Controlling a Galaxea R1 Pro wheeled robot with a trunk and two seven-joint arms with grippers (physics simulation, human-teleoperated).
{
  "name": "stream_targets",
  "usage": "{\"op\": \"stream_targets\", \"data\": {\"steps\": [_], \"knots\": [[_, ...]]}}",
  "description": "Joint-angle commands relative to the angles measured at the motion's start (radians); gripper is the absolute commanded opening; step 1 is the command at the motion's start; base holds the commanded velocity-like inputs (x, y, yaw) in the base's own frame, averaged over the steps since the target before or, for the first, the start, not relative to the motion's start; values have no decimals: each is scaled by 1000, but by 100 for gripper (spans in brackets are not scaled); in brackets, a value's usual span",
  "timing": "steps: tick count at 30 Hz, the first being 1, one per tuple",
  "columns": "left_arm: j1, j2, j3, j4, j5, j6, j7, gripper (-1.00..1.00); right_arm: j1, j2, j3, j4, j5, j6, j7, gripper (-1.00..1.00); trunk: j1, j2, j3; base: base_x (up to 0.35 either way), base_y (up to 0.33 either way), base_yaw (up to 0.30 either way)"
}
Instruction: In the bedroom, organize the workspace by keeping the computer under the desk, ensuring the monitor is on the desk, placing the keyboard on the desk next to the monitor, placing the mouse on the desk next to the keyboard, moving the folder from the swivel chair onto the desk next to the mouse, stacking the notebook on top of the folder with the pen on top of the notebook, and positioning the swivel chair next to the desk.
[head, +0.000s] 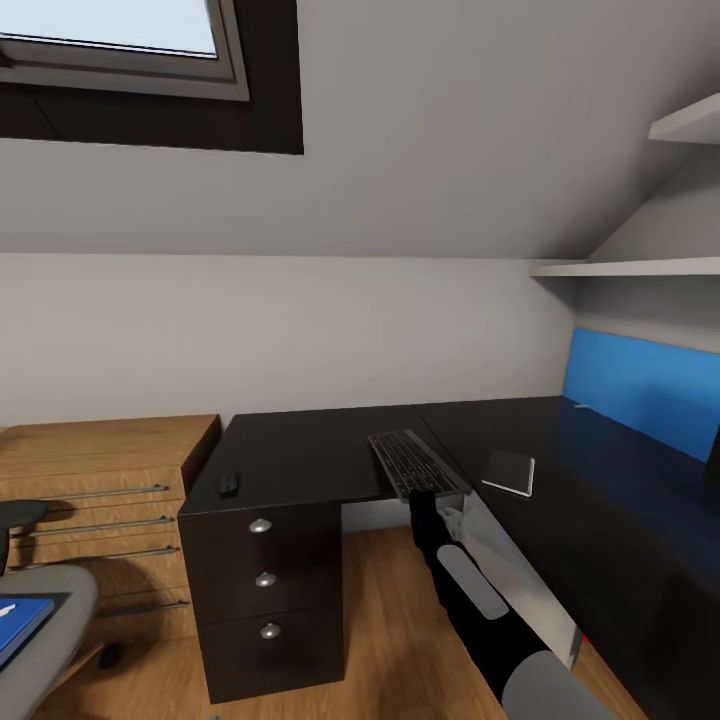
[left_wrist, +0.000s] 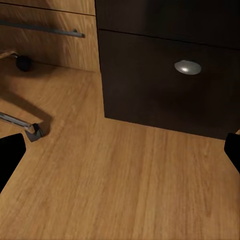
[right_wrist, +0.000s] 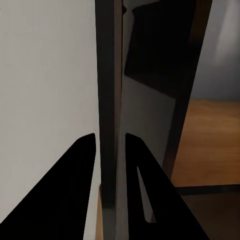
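Right gripper (right_wrist: 110, 145) pinches the keyboard's (head: 410, 462) edge, dragging it onto the surface (head: 300, 450); next, slide it inward, then release.

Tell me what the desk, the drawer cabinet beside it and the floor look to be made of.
The desk looks like black-brown laminate or lacquered wood: its top is glossy and mirrors the blue wall panel, and its drawers carry round silver knobs. The drawer cabinet appears to be light matte wood with visible grain and thin metal bar handles. The floor reads as warm wood planking.
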Motion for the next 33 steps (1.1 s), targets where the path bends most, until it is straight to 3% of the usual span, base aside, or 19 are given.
{"op": "stream_targets", "data": {"steps": [1, 10, 11, 33], "knots": [[-1, 1, -8, -1, 8, -5, 7, 100, -1, -1, 3, 0, -14, -9, -3, -100, 0, -1, -1, 0, 0, 0], [-1, 1, -8, -1, 8, -5, 7, 100, -1, -1, 3, 0, -14, -8, -4, -100, 0, -1, -1, 0, 0, 0], [-1, 2, -8, -1, 8, -4, 7, 100, -1, -1, 3, 0, -14, -8, -4, 100, 0, -1, -1, 0, 0, 0], [-1, 6, -8, 4, 10, -4, 5, 100, -1, -11, 3, 0, -15, -9, -5, 100, 0, -1, -1, -18, 0, 0]]}}
